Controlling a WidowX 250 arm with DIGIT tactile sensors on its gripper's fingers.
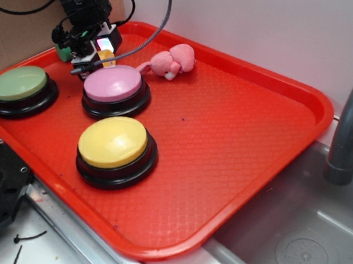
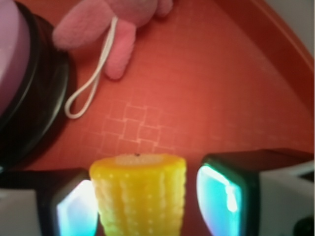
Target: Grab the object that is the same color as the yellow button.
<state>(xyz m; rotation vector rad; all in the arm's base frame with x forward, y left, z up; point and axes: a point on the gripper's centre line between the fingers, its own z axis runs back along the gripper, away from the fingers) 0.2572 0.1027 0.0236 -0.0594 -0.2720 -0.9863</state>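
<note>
Hand (image 2: 147,201) position: lowered at the far-left corner of the red tray (image 1: 271,150), straddling the yellow piece (image 2: 140,191). In the wrist view the piece stands upright between the two lit pads (image 2: 74,211), pale cut end up. The left pad appears to touch it; a narrow gap shows at the right pad. Hand state: released, not yet clamped, jaws set just wider than the piece so both pads can meet its ribbed sides squarely.

Location of the piece: from the yellow button (image 1: 115,150), roughly 11 o'clock, behind the pink button (image 1: 114,89) and just beside it. In the exterior view only a small yellow patch shows beneath the arm.

Surroundings: the plush toy (image 1: 172,61) lies at about 1 o'clock from the pink button, its cord loop (image 2: 88,83) trailing toward the hand but clear of the pads. A green block (image 1: 62,52) sits at 9 o'clock from the hand; the green button (image 1: 22,87) is well apart.

Judgement: alignment is done; closing is the step in hand. The pink button's closeness leaves little side clearance.
</note>
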